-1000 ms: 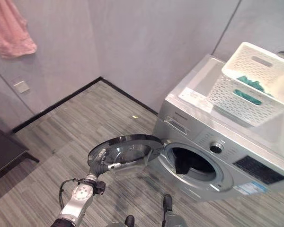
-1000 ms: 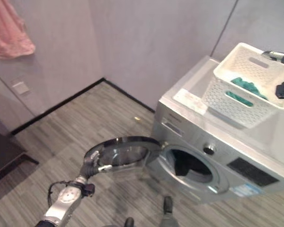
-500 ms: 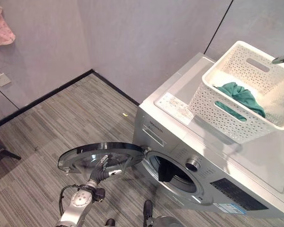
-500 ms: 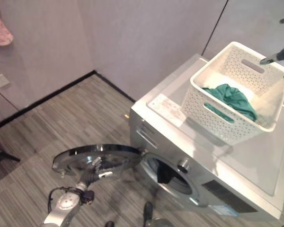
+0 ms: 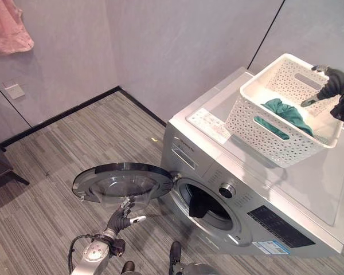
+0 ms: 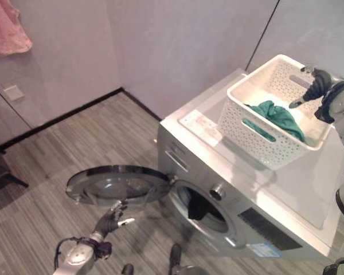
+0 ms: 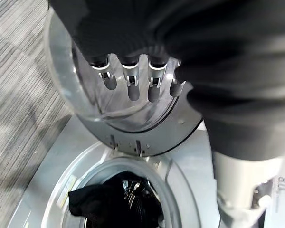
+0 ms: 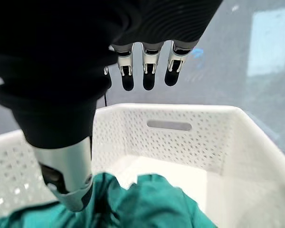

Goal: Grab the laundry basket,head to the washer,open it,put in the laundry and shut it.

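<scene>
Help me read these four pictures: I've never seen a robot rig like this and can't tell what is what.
Two pictures come from a camera pair on a humanoid robot's head, looking down; the other two come from cameras on its wrists, looking along each hand.

A silver washer stands with its round door swung open; something dark lies in the drum. On top sits a white laundry basket with a green garment inside.

The left hand hangs low by the open door, fingers straight, holding nothing. The right hand hovers over the basket above the garment, also open and empty.
</scene>
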Robot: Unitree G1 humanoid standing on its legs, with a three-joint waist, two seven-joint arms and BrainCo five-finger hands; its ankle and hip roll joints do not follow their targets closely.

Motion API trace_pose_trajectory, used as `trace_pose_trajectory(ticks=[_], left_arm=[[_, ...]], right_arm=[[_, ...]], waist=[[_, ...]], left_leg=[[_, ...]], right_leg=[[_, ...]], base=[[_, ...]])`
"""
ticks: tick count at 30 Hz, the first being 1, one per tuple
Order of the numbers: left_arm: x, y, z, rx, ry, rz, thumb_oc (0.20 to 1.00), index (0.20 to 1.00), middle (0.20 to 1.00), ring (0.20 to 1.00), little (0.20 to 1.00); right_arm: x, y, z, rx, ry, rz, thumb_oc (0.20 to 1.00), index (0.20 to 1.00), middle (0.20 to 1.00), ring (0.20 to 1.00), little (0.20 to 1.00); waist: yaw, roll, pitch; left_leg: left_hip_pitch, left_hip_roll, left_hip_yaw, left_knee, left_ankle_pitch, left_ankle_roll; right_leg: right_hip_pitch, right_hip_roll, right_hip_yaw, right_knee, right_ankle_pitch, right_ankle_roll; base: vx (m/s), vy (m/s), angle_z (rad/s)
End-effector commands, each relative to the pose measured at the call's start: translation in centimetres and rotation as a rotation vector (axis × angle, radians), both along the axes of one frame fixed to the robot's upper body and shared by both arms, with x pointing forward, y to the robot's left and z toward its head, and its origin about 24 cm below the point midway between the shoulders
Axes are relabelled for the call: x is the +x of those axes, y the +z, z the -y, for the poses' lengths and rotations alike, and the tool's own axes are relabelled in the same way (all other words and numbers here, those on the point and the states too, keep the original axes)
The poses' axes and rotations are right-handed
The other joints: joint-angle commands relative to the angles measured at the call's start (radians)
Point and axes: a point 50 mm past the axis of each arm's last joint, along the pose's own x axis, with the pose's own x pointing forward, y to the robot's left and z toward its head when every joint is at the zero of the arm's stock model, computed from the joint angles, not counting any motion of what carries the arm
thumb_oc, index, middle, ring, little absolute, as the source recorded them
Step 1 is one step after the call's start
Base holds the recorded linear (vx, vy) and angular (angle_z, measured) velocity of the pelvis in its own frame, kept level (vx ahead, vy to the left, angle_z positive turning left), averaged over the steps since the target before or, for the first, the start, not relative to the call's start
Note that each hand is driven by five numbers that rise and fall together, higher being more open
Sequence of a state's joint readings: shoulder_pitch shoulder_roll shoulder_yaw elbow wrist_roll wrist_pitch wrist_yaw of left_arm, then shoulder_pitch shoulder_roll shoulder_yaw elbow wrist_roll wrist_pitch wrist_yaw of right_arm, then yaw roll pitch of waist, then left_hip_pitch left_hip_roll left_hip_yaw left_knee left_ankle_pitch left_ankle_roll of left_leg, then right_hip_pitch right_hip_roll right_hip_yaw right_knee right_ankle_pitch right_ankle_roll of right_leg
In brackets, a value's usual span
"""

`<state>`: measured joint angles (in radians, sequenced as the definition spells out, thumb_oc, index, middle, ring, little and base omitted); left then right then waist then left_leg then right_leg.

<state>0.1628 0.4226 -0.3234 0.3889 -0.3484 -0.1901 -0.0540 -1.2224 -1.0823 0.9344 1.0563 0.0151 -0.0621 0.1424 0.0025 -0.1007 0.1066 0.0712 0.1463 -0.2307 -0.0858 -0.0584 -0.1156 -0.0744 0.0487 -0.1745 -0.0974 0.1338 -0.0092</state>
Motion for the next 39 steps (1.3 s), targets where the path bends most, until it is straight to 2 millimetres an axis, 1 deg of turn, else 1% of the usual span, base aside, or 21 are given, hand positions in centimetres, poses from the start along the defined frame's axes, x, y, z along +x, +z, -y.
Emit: trace_pose_trajectory(ticks=[1, 8, 10, 14, 19, 21, 23, 24, 25, 26, 27, 29, 30, 31, 32, 33, 35, 36, 37, 38, 39], left_arm=[[2.0, 2.4, 0.0, -0.022, -0.042, 0.123, 1.000, 1.000, 1.000, 1.000, 1.000], [1.8, 2.4, 0.2, -0.035, -0.047, 0.118, 1.000, 1.000, 1.000, 1.000, 1.000], [1.8, 2.4, 0.1, -0.031, -0.048, 0.117, 1.000, 1.000, 1.000, 1.000, 1.000], [1.8, 2.4, 0.2, -0.032, -0.058, 0.114, 1.000, 1.000, 1.000, 1.000, 1.000], [1.7, 2.5, 0.3, -0.030, -0.080, 0.108, 1.000, 1.000, 1.000, 1.000, 1.000], [1.7, 2.6, 0.7, -0.036, -0.109, 0.108, 1.000, 1.000, 1.000, 1.000, 1.000], [1.5, 2.6, 0.9, -0.040, -0.125, 0.105, 1.000, 1.000, 1.000, 1.000, 1.000], [1.4, 2.6, 1.1, -0.052, -0.136, 0.105, 1.000, 1.000, 1.000, 1.000, 1.000], [1.4, 2.6, 1.2, -0.056, -0.140, 0.103, 1.000, 1.000, 1.000, 1.000, 1.000], [1.4, 2.6, 1.4, -0.068, -0.141, 0.104, 1.000, 1.000, 1.000, 1.000, 1.000], [1.4, 2.5, 1.6, -0.081, -0.141, 0.102, 1.000, 1.000, 1.000, 1.000, 1.000], [1.5, 2.4, 2.1, -0.088, -0.162, 0.097, 1.000, 1.000, 1.000, 1.000, 1.000], [1.6, 2.3, 2.2, -0.089, -0.169, 0.093, 1.000, 1.000, 1.000, 1.000, 1.000], [1.6, 2.2, 2.5, -0.091, -0.176, 0.090, 1.000, 1.000, 1.000, 1.000, 1.000], [1.6, 2.2, 2.5, -0.091, -0.176, 0.090, 1.000, 1.000, 1.000, 1.000, 1.000], [1.8, 2.2, 2.7, -0.096, -0.173, 0.092, 1.000, 1.000, 1.000, 1.000, 1.000], [2.1, 2.4, 2.8, -0.104, -0.168, 0.104, 1.000, 1.000, 1.000, 1.000, 1.000], [2.2, 2.5, 2.6, -0.099, -0.160, 0.110, 1.000, 1.000, 1.000, 1.000, 1.000], [2.3, 2.6, 2.3, -0.086, -0.144, 0.114, 1.000, 1.000, 1.000, 1.000, 1.000], [2.2, 2.6, 1.9, -0.078, -0.127, 0.111, 1.000, 1.000, 1.000, 1.000, 1.000], [2.0, 2.5, 1.4, -0.066, -0.102, 0.106, 1.000, 1.000, 1.000, 1.000, 1.000]], right_arm=[[-1.4, 3.7, 1.9, -0.088, -0.078, 0.039, 1.000, 1.000, 1.000, 1.000, 1.000], [-1.3, 1.9, 1.9, -0.093, -0.066, -0.022, 1.000, 1.000, 1.000, 1.000, 1.000], [-1.0, 1.4, 1.6, -0.094, -0.056, -0.037, 1.000, 1.000, 1.000, 1.000, 1.000], [-0.6, 0.8, 0.9, -0.093, -0.028, -0.075, 1.000, 1.000, 1.000, 1.000, 1.000], [-0.4, -2.5, 0.4, -0.085, -0.001, -0.205, 1.000, 1.000, 1.000, 1.000, 1.000], [-0.8, -6.5, 0.6, -0.071, -0.011, -0.335, 1.000, 1.000, 1.000, 1.000, 1.000], [-1.2, -8.3, 0.7, -0.060, -0.013, -0.403, 1.000, 1.000, 1.000, 1.000, 1.000], [-1.9, -10.4, 0.9, -0.030, -0.020, -0.474, 1.000, 1.000, 1.000, 1.000, 1.000], [-2.3, -11.4, 1.0, -0.013, -0.018, -0.512, 1.000, 1.000, 1.000, 1.000, 1.000], [-3.0, -13.6, 0.6, 0.031, -0.004, -0.578, 1.000, 1.000, 1.000, 1.000, 1.000], [-3.4, -14.8, 0.2, 0.060, 0.011, -0.613, 1.000, 1.000, 1.000, 1.000, 1.000], [-4.5, -18.6, -3.0, 0.231, 0.144, -0.735, 1.000, 1.000, 1.000, 1.000, 1.000], [-4.6, -19.1, -4.3, 0.273, 0.197, -0.764, 1.000, 1.000, 1.000, 1.000, 1.000], [-5.1, -19.5, -6.3, 0.347, 0.291, -0.805, 0.200, 0.200, 0.200, 0.200, 0.200], [-5.1, -19.5, -6.3, 0.347, 0.290, -0.805, 0.200, 0.200, 0.200, 0.200, 0.200], [-5.2, -19.5, -8.5, 0.411, 0.381, -0.825, 0.200, 0.200, 0.200, 0.200, 0.200], [-4.9, -19.1, -9.1, 0.436, 0.402, -0.801, 0.200, 0.200, 0.200, 0.200, 0.200], [-4.3, -18.4, -9.1, 0.417, 0.401, -0.753, 0.200, 0.200, 0.200, 0.200, 0.200], [-3.4, -16.9, -9.0, 0.377, 0.400, -0.670, 0.200, 0.200, 0.200, 0.200, 0.200], [-2.6, -16.0, -8.5, 0.345, 0.379, -0.602, 0.200, 0.200, 0.200, 0.200, 0.200], [-1.7, -14.4, -7.5, 0.313, 0.330, -0.492, 0.200, 0.200, 0.200, 0.200, 0.200]], waist=[[0.027, -0.031, -0.006], [0.045, -0.031, 0.007], [0.051, -0.030, 0.012], [0.055, -0.033, 0.018], [0.066, -0.042, 0.030], [0.091, -0.038, 0.055], [0.100, -0.034, 0.062], [0.108, -0.028, 0.074], [0.111, -0.026, 0.080], [0.115, -0.021, 0.093], [0.118, -0.018, 0.099], [0.115, -0.014, 0.111], [0.112, -0.015, 0.113], [0.103, -0.016, 0.112], [0.104, -0.016, 0.112], [0.091, -0.019, 0.109], [0.085, -0.021, 0.103], [0.080, -0.024, 0.098], [0.073, -0.030, 0.088], [0.070, -0.031, 0.078], [0.067, -0.034, 0.070]], left_leg=[[0.026, 0.109, 0.039, 0.007, 0.146, -0.034], [0.002, 0.131, 0.022, 0.006, 0.209, -0.048], [-0.009, 0.137, 0.017, 0.004, 0.236, -0.052], [-0.022, 0.144, 0.018, 0.008, 0.259, -0.056], [-0.030, 0.156, 0.016, 0.016, 0.283, -0.058], [-0.056, 0.161, 0.008, 0.032, 0.306, -0.056], [-0.068, 0.163, 0.003, 0.033, 0.315, -0.056], [-0.082, 0.163, 0.002, 0.035, 0.327, -0.056], [-0.090, 0.164, 0.000, 0.037, 0.335, -0.057], [-0.102, 0.163, -0.001, 0.036, 0.340, -0.056], [-0.108, 0.163, 0.000, 0.036, 0.344, -0.057], [-0.120, 0.163, 0.006, 0.031, 0.348, -0.058], [-0.121, 0.162, 0.011, 0.028, 0.347, -0.058], [-0.116, 0.162, 0.023, 0.020, 0.344, -0.061], [-0.115, 0.162, 0.023, 0.020, 0.344, -0.061], [-0.104, 0.162, 0.037, 0.014, 0.339, -0.063], [-0.093, 0.163, 0.047, 0.011, 0.335, -0.065], [-0.081, 0.162, 0.053, 0.009, 0.331, -0.065], [-0.068, 0.161, 0.060, 0.006, 0.321, -0.064], [-0.059, 0.160, 0.064, 0.006, 0.314, -0.063], [-0.048, 0.159, 0.069, 0.005, 0.305, -0.061]], right_leg=[[0.045, -0.072, 0.010, 0.021, -0.143, 0.092], [0.045, -0.055, -0.019, 0.032, -0.169, 0.075], [0.043, -0.051, -0.027, 0.033, -0.173, 0.072], [0.044, -0.043, -0.034, 0.032, -0.179, 0.066], [0.044, -0.030, -0.035, 0.036, -0.186, 0.060], [0.031, -0.026, -0.044, 0.042, -0.192, 0.055], [0.024, -0.025, -0.049, 0.042, -0.193, 0.055], [0.016, -0.025, -0.052, 0.042, -0.193, 0.055], [0.012, -0.026, -0.056, 0.042, -0.194, 0.056], [0.004, -0.027, -0.058, 0.041, -0.192, 0.056], [-0.003, -0.028, -0.061, 0.042, -0.192, 0.057], [-0.021, -0.031, -0.059, 0.044, -0.189, 0.059], [-0.023, -0.032, -0.057, 0.044, -0.187, 0.061], [-0.025, -0.032, -0.052, 0.044, -0.185, 0.062], [-0.025, -0.031, -0.051, 0.044, -0.185, 0.062], [-0.023, -0.034, -0.047, 0.046, -0.184, 0.065], [-0.016, -0.036, -0.044, 0.047, -0.183, 0.067], [-0.008, -0.037, -0.038, 0.046, -0.181, 0.069], [0.002, -0.038, -0.034, 0.044, -0.179, 0.071], [0.010, -0.039, -0.031, 0.042, -0.179, 0.073], [0.021, -0.039, -0.027, 0.038, -0.177, 0.074]], base=[[0.03, -0.070, 0.10], [0.04, -0.077, 0.11], [0.05, -0.075, 0.24], [0.04, -0.062, 0.16], [0.04, -0.066, 0.05], [0.01, -0.095, 0.03], [0.00, -0.043, 0.07], [0.00, -0.026, 0.10], [-0.01, -0.032, 0.10], [-0.01, -0.023, 0.10], [-0.02, -0.017, 0.20], [-0.01, -0.004, 0.09], [0.01, 0.016, -0.18], [0.01, 0.021, -0.17], [0.02, 0.050, -0.16], [0.02, 0.044, -0.08], [0.04, 0.045, -0.27], [0.06, 0.050, -0.28], [0.07, 0.061, -0.09], [0.08, 0.064, 0.01], [0.07, 0.065, 0.00]])
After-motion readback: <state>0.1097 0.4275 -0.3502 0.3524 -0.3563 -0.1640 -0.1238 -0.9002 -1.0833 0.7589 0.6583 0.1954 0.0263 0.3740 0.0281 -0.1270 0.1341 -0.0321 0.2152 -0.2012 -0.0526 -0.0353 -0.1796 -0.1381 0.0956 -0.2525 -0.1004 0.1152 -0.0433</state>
